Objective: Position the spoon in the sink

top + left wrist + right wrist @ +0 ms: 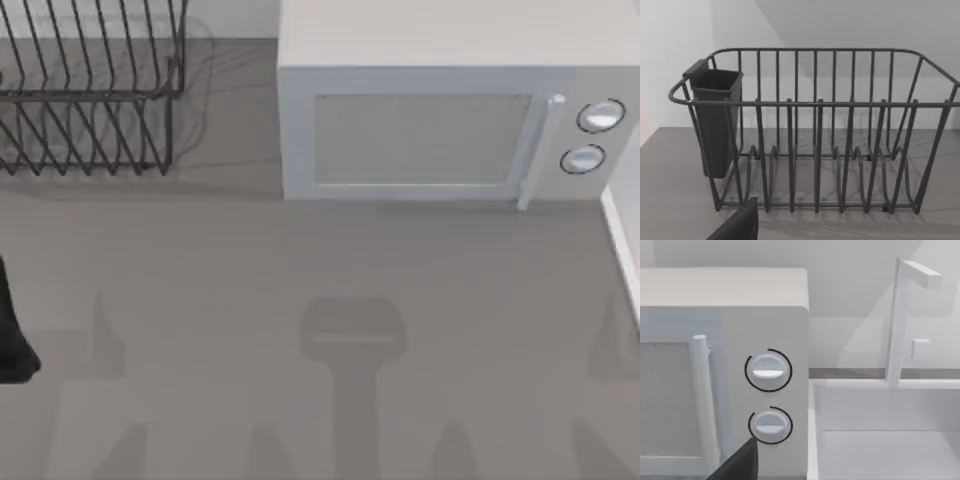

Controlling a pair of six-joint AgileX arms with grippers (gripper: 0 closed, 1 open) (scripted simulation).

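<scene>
We see no spoon on the counter (330,260), so where it lies is unknown to us. Our left gripper (737,225) points at the dish rack (815,130), with the dark cup (715,120) hung on the rack's end straight ahead of it, a likely spot for cutlery. Our right gripper (737,465) faces the microwave (725,365), its two knobs just ahead, and the sink (885,440) with its faucet (900,320) lies beyond. Whether either set of jaws is open, we cannot tell.
</scene>
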